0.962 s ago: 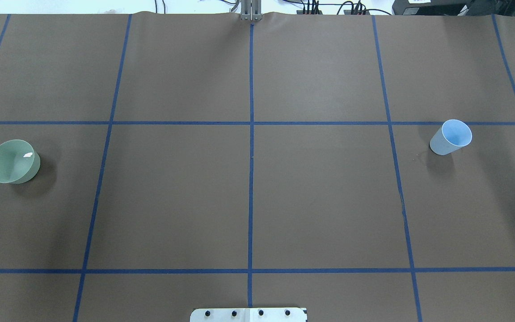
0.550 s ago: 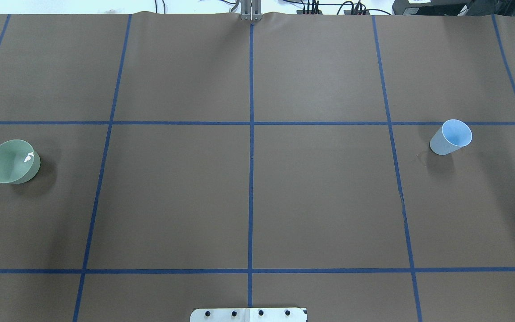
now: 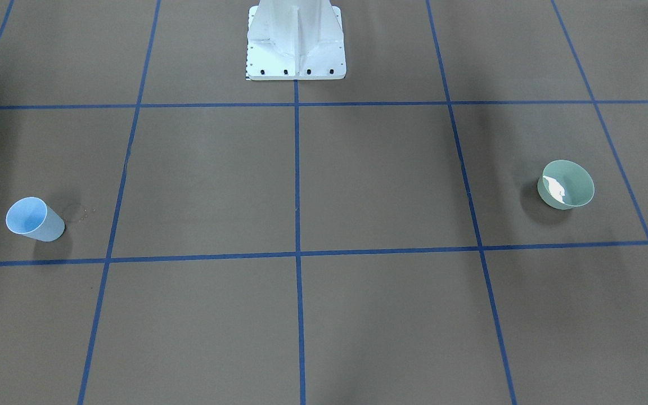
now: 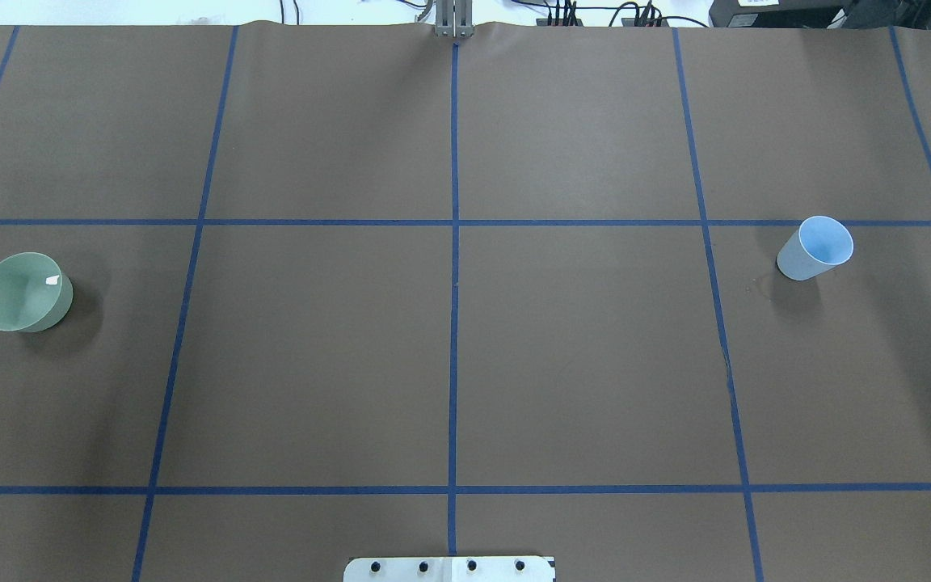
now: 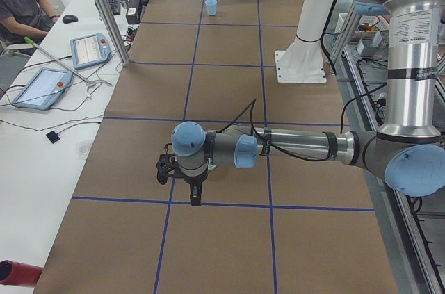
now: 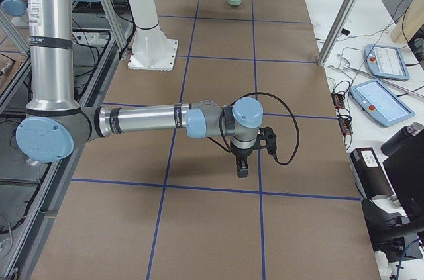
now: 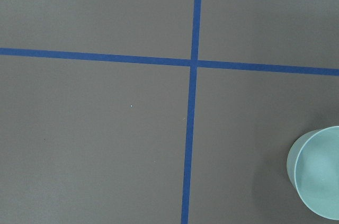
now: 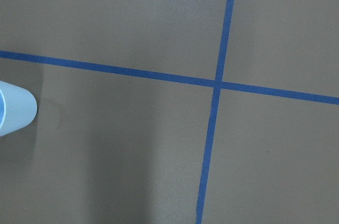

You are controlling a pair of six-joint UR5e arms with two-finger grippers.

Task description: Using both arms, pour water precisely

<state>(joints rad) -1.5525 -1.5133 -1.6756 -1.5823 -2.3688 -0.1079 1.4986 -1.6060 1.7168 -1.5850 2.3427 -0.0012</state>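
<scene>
A green bowl (image 4: 23, 292) stands upright at the table's left side, also seen in the front view (image 3: 566, 184) and at the left wrist view's lower right edge (image 7: 318, 173). White glare marks the water (image 4: 51, 280) inside it. A light-blue cup (image 4: 815, 247) stands upright at the right side; its inside looks plain blue. My left gripper (image 5: 196, 197) hangs above the table and points down. My right gripper (image 6: 243, 169) does the same. Neither touches a vessel. I cannot tell whether either is open or shut.
The white pedestal (image 3: 296, 42) stands at the table's middle on the robot's side. Blue tape lines cross the brown mat (image 4: 579, 364). Beside the table a desk carries tablets (image 5: 87, 49), with a seated person (image 5: 21, 2) and metal posts (image 5: 104, 9).
The white glare in the green bowl has changed shape and shrunk. The bowl and the cup stand where they were.
</scene>
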